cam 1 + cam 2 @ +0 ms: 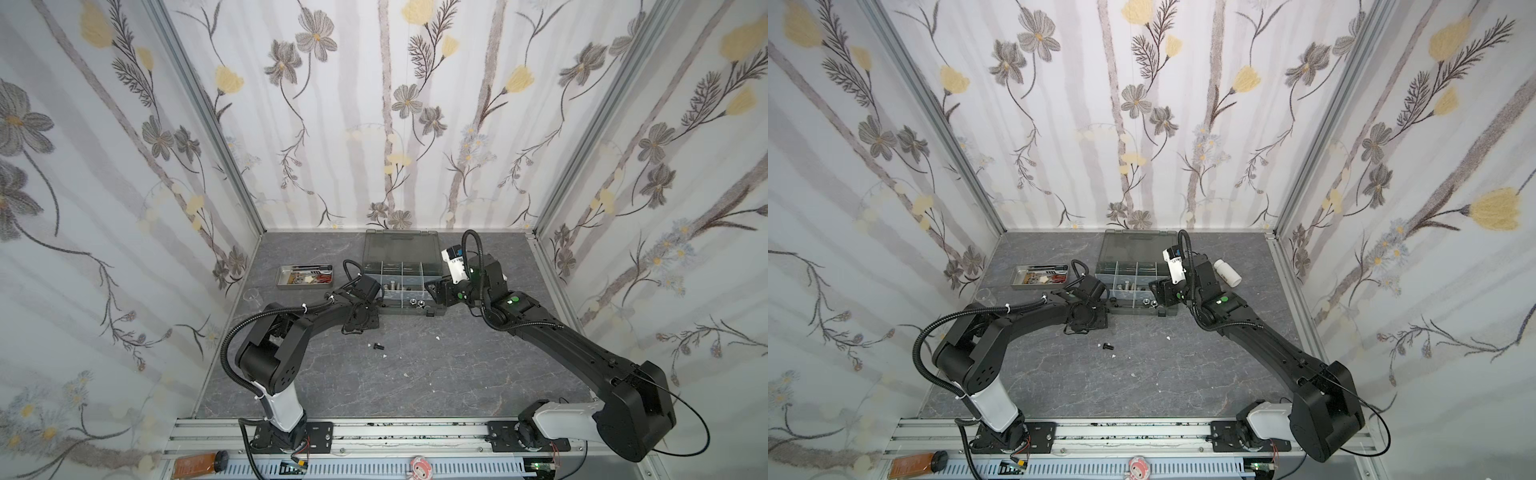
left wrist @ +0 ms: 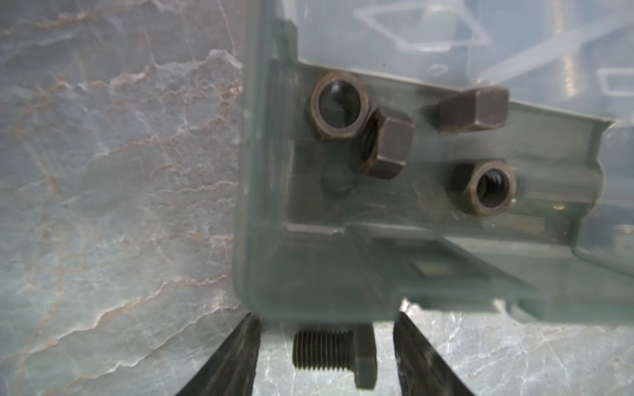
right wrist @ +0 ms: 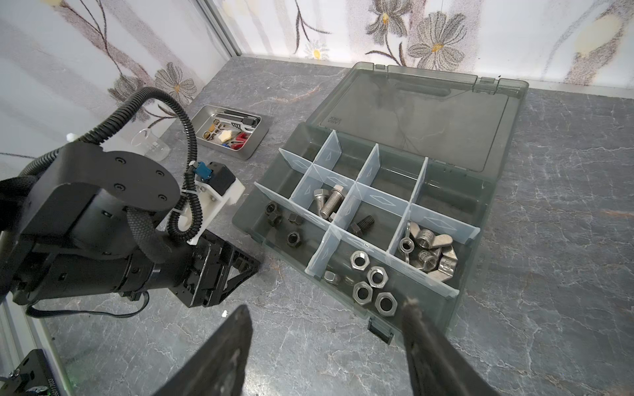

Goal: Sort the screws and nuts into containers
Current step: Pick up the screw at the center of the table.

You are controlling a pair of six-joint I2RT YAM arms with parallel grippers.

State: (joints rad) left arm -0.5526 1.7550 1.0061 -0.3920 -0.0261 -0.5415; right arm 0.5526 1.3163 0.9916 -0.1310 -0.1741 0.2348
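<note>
Pick step: L claw [image 2: 326,320] released, straddling black screw [image 2: 334,353] on table [image 2: 120,205], at 7 o'clock corner of box [image 2: 308,284]. R claw [image 3: 327,307] released, empty. Next likely: clench, lift to black-screw bin [image 3: 379,238].

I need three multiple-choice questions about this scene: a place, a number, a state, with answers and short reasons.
1. Where is the black bolt in the left wrist view?
A. inside a compartment
B. on the table beside the box
C. on a shelf

2. How many black nuts are in the corner compartment?
A. two
B. seven
C. four

3. The box lid is:
A. open, laid back
B. shut
C. removed

1 B: it lies outside the box wall, between the left gripper's open jaws.
2 C: four separate nuts show.
3 A: it lies back behind the compartments.
</note>
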